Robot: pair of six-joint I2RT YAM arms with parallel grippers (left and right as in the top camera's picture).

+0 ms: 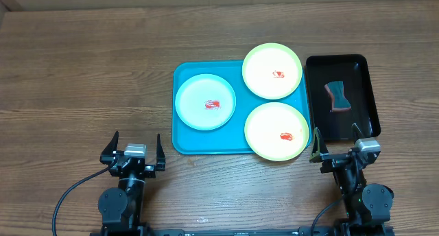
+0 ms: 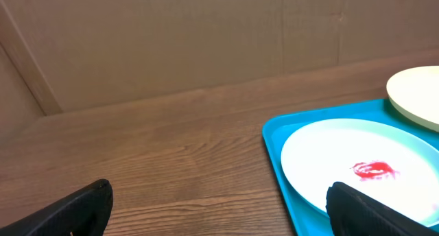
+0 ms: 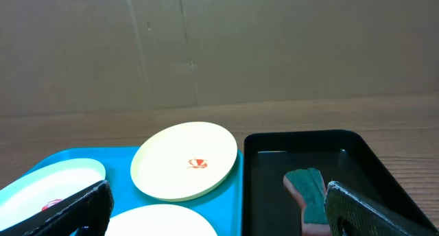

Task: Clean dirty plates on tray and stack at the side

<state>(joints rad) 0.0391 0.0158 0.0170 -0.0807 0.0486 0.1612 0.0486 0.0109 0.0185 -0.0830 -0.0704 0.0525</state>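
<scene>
Both parked at the near edge of the counter (image 1: 68, 71): left end effector (image 1: 136, 141) and right end effector (image 1: 336, 140), jaws spread, empty.

Count: three plates on the turquoise tray (image 1: 184, 145).
- one blue-rimmed plate (image 1: 205, 102)
- two yellow-green plates (image 1: 272, 71) (image 1: 276, 131)
- one red smear on each

Also one black tray (image 1: 360, 78), holding one sponge (image 1: 337, 95).

Risk: both yellow-green plates overhang the tray rim, so wiping pressure may tip or skid them.

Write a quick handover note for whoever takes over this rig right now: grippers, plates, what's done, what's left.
Left gripper and right gripper: both open and empty, at the table's near edge.
The tray holds all three plates: light-blue plate at left, far yellow-green plate and near yellow-green plate at right. Each has a red smear.
The sponge lies in the black tray, right of them.
Done: nothing.
Left: wipe all three and stack them at the side.
</scene>
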